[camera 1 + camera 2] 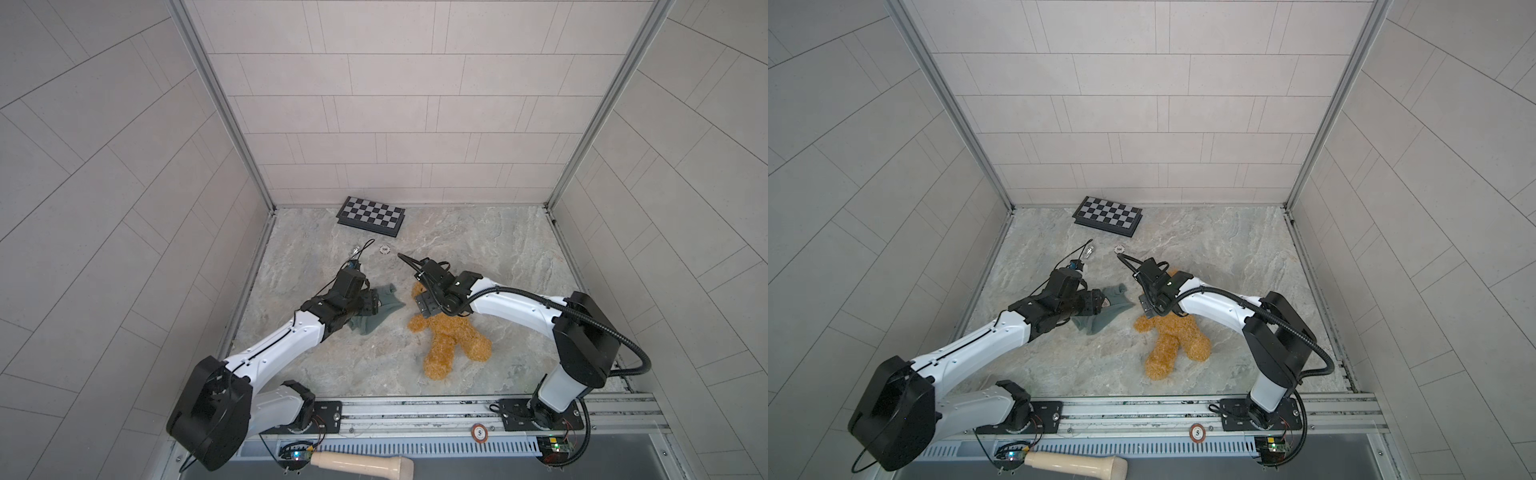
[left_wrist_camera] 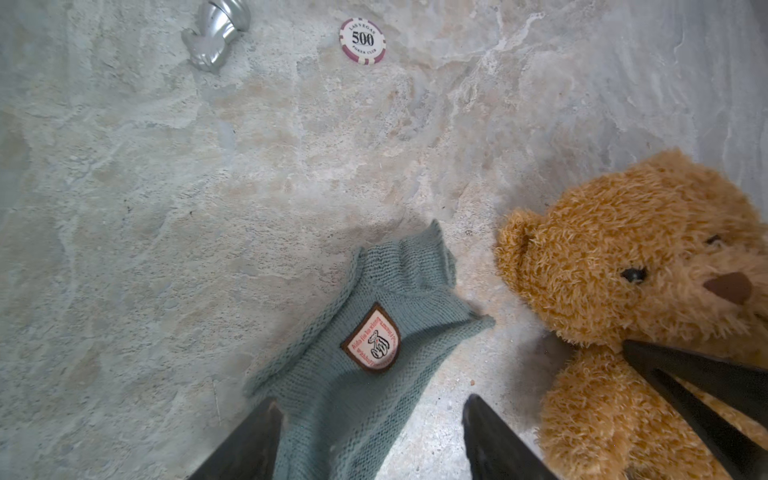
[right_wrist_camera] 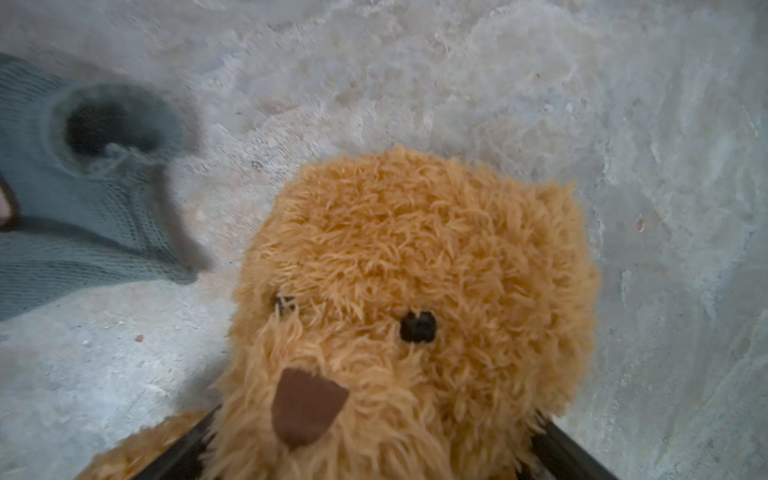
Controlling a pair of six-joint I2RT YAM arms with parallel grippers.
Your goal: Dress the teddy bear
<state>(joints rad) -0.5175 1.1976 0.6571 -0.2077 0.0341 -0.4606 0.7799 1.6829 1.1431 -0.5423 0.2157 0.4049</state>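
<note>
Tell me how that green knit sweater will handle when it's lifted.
Likely floppy: the sweater lies rumpled and flat on the table, so it should droop from any grip. Probably light, being thin knit. Its loose stitches may snag rather than slip.

Well ahead of my left gripper [image 2: 370, 401], past its fingertips, a poker chip [image 2: 362, 40] lies flat on the table. I read "LAS VEGAS", "500" and "POKER CLUB" on it. Just ahead of those fingertips, the grey-green knit sweater [image 2: 407, 286] carries a shield-shaped patch [image 2: 372, 338]. Its red lettering rings a black drawing and is too small for me to read. Far behind that gripper, on the base rail [image 1: 415, 411], a second chip [image 1: 478, 432] shows "5".
</note>
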